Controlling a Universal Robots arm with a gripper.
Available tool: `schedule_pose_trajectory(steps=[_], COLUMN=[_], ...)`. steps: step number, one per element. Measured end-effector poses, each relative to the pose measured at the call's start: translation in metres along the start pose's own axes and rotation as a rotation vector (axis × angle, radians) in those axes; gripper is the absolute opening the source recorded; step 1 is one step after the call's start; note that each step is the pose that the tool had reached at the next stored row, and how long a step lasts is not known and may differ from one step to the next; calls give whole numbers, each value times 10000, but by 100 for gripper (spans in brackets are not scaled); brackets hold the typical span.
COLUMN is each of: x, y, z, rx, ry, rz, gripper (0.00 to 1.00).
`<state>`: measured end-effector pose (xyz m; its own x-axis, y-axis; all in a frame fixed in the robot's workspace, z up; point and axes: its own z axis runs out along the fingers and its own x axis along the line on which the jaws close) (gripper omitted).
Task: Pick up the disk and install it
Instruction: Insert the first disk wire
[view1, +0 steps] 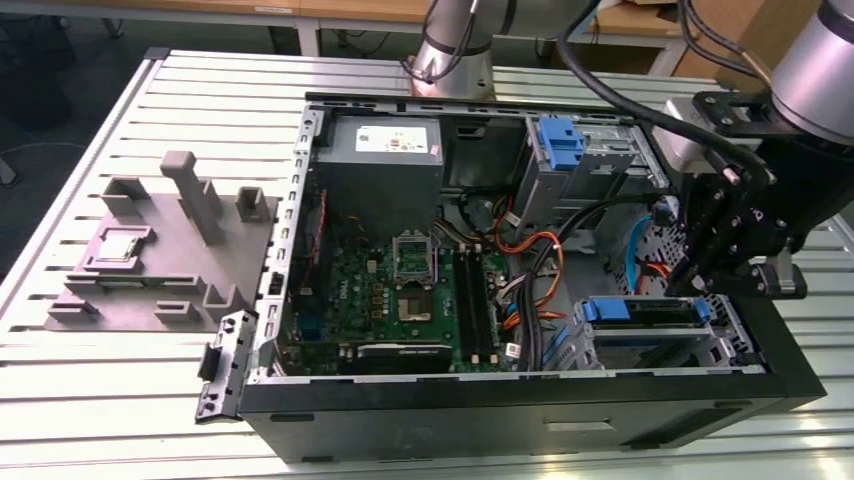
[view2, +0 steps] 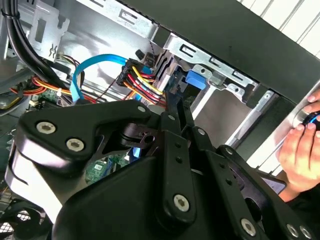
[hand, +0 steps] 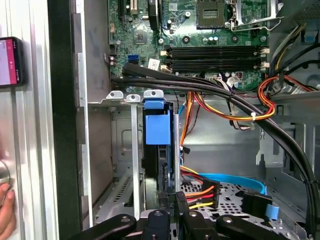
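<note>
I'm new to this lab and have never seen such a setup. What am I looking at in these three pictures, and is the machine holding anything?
The exterior view looks down at an open computer case lying on a slatted metal table. The dark machine over its right-hand end is a robot arm, and its gripper hangs just above a drive bay. The other two pictures come from cameras riding near the arm's wrist, looking into the case. In the first wrist view, the gripper is right at the disk, which stands on edge in its metal bay, its blue frame end showing. Whether the fingers are clamped on it I cannot tell. A grey parts holder sits beside the case. A person's hand shows at the case's edge.
</note>
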<state>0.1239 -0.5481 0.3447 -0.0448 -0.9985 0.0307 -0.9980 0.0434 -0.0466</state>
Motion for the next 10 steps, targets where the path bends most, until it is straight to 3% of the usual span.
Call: schedule_pose_trajectory(steps=[10], x=[-2], y=[11], z=[76], rx=[-9], ry=[-20], rz=[5], gripper=[17])
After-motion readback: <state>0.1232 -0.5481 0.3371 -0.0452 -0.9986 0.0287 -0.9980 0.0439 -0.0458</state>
